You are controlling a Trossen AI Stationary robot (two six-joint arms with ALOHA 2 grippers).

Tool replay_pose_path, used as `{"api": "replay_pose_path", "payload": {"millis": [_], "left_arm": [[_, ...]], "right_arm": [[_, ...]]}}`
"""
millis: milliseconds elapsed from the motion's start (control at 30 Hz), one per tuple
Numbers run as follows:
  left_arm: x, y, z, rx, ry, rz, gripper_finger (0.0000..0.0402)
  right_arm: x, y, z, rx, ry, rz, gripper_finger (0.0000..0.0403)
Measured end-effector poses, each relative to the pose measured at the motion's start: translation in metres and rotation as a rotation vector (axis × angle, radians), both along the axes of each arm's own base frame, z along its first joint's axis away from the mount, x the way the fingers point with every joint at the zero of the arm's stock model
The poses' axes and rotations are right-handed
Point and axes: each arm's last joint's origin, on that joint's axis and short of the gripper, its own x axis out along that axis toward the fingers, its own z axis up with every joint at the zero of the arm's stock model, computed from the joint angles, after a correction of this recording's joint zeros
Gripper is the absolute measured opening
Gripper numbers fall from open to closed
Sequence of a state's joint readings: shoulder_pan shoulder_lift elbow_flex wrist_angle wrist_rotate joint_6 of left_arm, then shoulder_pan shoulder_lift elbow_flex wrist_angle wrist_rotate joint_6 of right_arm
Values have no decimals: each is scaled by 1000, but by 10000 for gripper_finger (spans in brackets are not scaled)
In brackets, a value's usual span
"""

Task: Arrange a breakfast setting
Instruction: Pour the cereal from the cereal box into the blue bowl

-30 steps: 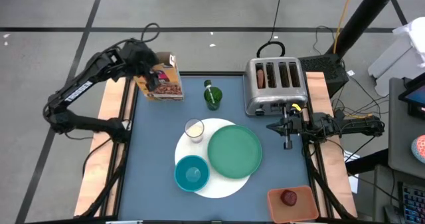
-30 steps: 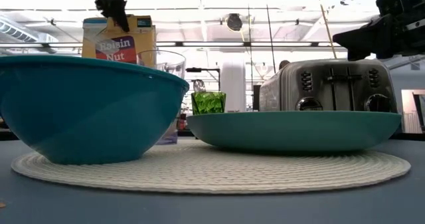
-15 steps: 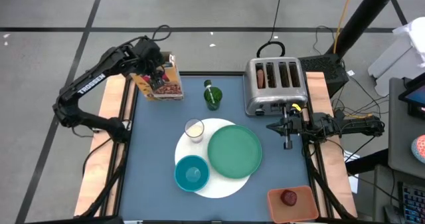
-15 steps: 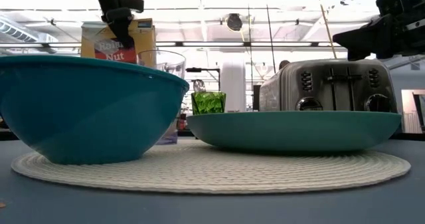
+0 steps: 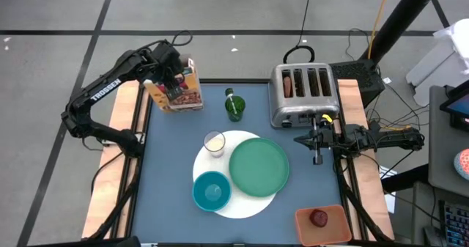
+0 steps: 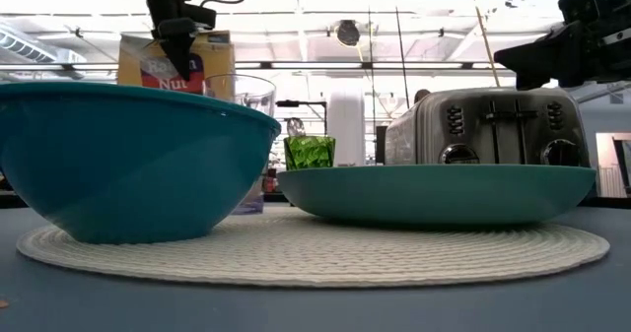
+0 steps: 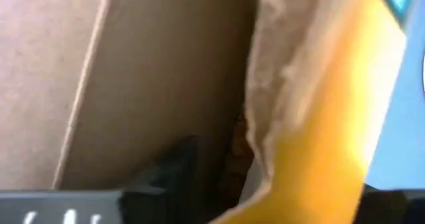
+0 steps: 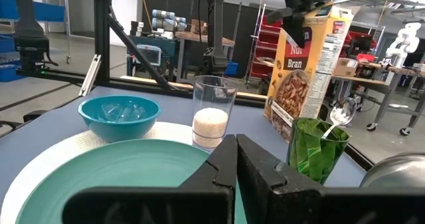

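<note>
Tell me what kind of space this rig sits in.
Most likely a robotics lab or workshop, not a kitchen. The right wrist view shows metal racks and another white robot beyond the table; the high view shows a bare concrete floor with loose cables. The table itself holds a staged breakfast setup.
</note>
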State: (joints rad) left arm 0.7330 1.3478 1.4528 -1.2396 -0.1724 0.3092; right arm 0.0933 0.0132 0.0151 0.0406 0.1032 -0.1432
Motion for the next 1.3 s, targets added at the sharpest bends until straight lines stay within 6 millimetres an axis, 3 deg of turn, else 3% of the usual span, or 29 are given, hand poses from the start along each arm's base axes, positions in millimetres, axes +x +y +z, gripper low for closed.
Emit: {"api": "replay_pose_path", "payload": {"millis": [500,1000,1300], "left_arm": [[0,0,0,10,16,-11,12],[-6,-5,7,39,-16,-14,6],[-22,-23,25,92,-95,-9,6]], "right_arm": [[0,0,0,0,0,0,2],[0,0,0,0,0,0,2],[0,0,0,1,-5,0,2]]}}
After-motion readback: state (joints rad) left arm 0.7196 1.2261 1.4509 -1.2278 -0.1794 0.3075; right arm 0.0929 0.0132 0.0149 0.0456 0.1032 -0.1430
